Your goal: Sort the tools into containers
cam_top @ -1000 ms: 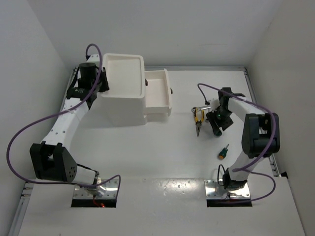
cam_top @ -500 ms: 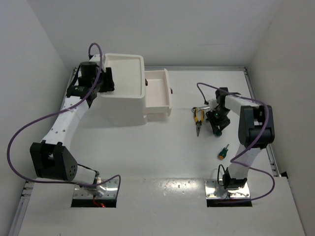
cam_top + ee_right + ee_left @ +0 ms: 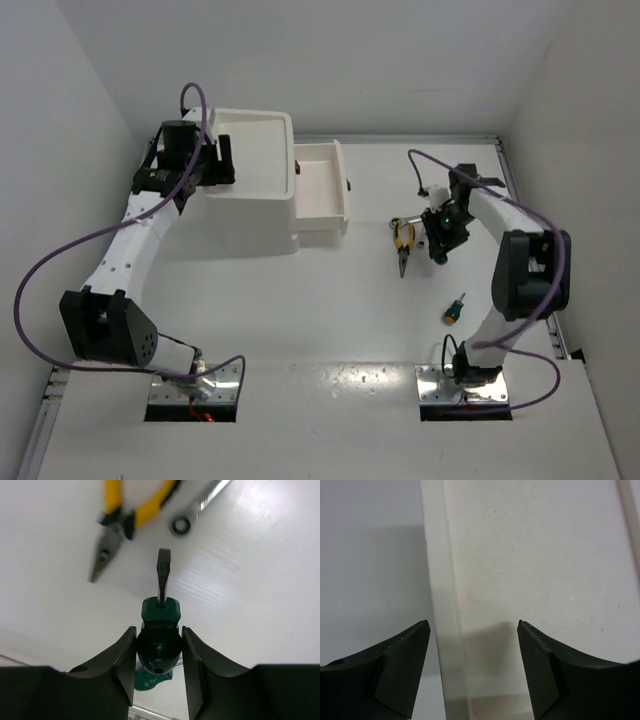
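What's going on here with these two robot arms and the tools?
The arms are sorting tools into a white drawer cabinet. The right gripper has its fingers closed on a green-handled screwdriver, beside the yellow pliers and a wrench. The left gripper hangs open and empty over the cabinet. A second screwdriver lies on the table.

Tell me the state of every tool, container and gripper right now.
left gripper: open, above cabinet rim.
right gripper: shut on green screwdriver.
other screwdriver: lying loose on table.
pliers: lying on table, ungripped.
wrench: lying beside pliers.
drawer cabinet: upright, closed on top.
cabinet drawer: pulled open.
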